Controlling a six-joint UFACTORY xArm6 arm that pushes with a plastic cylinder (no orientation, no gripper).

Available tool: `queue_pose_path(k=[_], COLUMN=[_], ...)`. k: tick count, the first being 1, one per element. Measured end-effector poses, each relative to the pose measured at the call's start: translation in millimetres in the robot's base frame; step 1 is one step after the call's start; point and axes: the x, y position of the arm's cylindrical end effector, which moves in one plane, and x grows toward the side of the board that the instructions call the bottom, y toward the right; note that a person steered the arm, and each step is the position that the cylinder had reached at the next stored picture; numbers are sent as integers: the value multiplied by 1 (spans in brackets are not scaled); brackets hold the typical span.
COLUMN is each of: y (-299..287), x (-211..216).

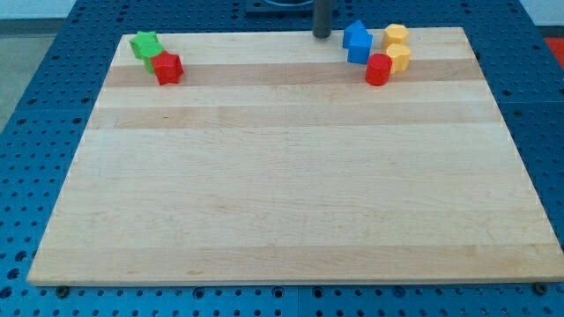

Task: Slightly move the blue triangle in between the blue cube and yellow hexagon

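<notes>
Blue triangle [355, 35] sits near the table's top right corner, touching the blue cube [359, 53], just right of my tip [322, 35], a bare rod with no jaws, yellow hexagon [395, 35] farther right.
</notes>
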Motion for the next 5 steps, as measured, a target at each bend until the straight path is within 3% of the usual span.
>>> queue_pose_path(k=[5], y=[51], x=[-1])
